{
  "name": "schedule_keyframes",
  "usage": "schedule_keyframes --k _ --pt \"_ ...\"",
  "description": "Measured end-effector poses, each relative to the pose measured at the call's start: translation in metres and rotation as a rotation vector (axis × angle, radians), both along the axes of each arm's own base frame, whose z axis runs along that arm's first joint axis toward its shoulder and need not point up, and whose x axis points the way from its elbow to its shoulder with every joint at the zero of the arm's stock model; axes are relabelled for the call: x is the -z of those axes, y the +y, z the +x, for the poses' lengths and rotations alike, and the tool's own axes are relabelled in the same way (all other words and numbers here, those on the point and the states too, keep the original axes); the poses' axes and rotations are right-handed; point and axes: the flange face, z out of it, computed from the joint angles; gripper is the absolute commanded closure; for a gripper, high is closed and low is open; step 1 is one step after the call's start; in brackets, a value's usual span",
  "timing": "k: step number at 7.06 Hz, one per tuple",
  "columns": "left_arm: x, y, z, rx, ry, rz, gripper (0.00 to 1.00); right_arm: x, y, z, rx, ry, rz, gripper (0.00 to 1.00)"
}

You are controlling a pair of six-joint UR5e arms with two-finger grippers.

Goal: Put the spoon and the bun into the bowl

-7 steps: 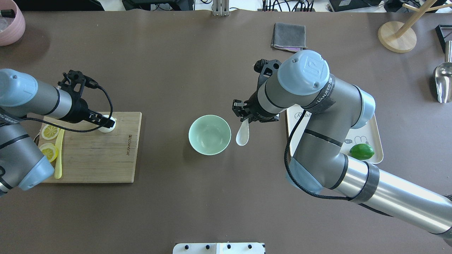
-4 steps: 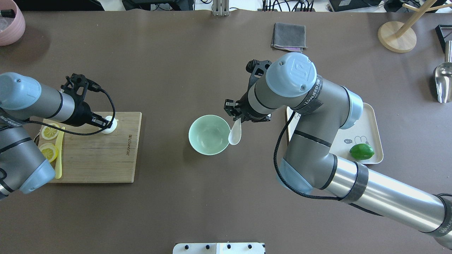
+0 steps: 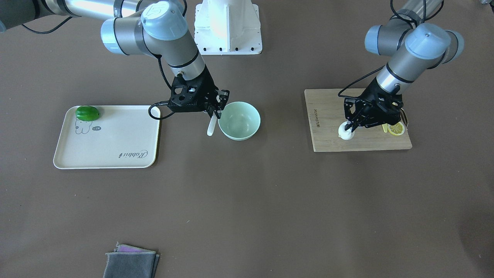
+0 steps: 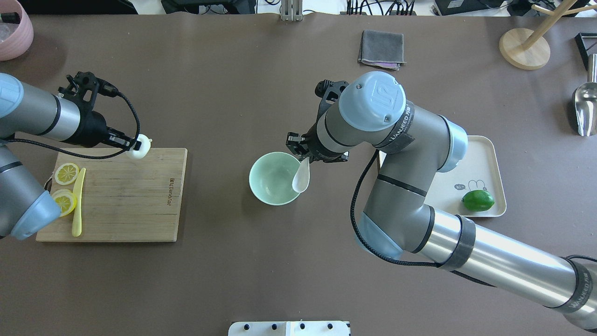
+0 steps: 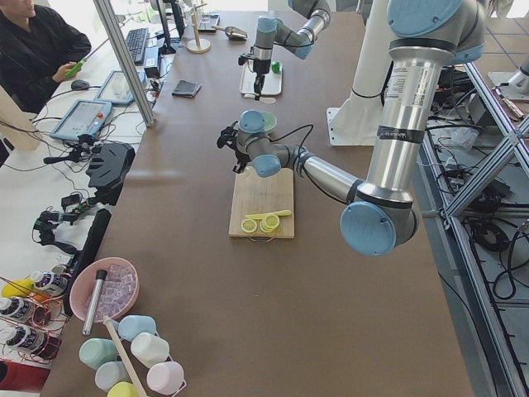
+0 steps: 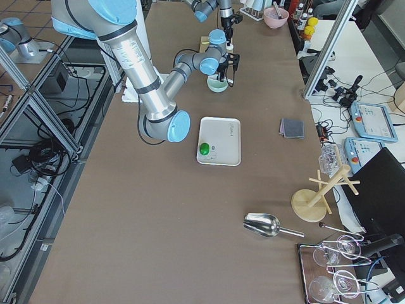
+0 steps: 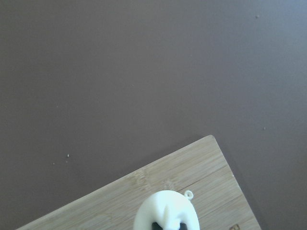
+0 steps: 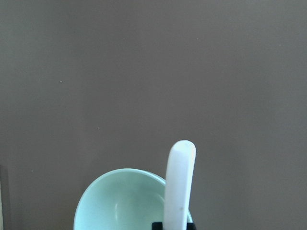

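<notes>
Right pincer [image 4: 304, 159] and left pincer [image 4: 134, 146] are both clamped shut on their loads, so here's the layout, big to small.

On the table [image 4: 233, 93], the board [image 4: 130, 205] sits on the robot's left. The bowl [image 4: 255, 179] is mid-table with nothing in it so far.

The spoon [image 4: 301, 179] hangs scoop-down from the right pincer, which grips the top of its handle. It's right at the bowl's rim on the robot's right side. Overhead it reads as over the rim and the front view puts it just outside, so I can't call that one.

It looks glossy, stiff and probably chippable. I'd keep the hold on the handle and lower it in rather than drop it.

The bun [image 4: 141, 148] is pinched in the left pincer, up off the board near its far corner and well apart from the bowl. It should be light and squashy, so a gentle squeeze across the sides beats crushing the pleats.
</notes>
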Motion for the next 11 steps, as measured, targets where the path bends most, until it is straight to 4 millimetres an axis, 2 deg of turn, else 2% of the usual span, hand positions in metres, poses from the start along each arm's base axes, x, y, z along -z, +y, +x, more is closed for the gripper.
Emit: schedule_keyframes --k 2,4,5,6,9,10,11 --pt "0.026 -0.017 -0.006 0.011 0.018 0.0 1.0 0.008 -0.012 -0.028 -0.027 0.013 0.015 1.0" --pt "0.035 -0.021 -0.006 0.015 0.024 0.004 1.0 -0.003 -0.02 -0.051 -0.04 0.012 0.032 1.0" --pt "0.036 -0.022 -0.006 0.015 0.025 0.004 1.0 -0.006 -0.019 -0.057 -0.044 0.01 0.04 0.79" --pt "0.037 -0.023 -0.005 0.016 0.023 0.002 1.0 -0.006 -0.017 -0.061 -0.043 0.009 0.043 0.01" --pt "0.045 -0.027 -0.003 0.018 0.03 0.006 1.0 0.003 -0.014 -0.062 -0.041 -0.005 0.048 0.0" --pt "0.052 -0.028 -0.002 0.025 0.042 0.001 1.0 0.012 -0.013 -0.058 -0.036 -0.02 0.049 0.0" --pt "0.066 -0.03 0.004 0.04 0.067 -0.018 1.0 0.021 -0.016 -0.045 -0.026 -0.033 0.039 0.0"
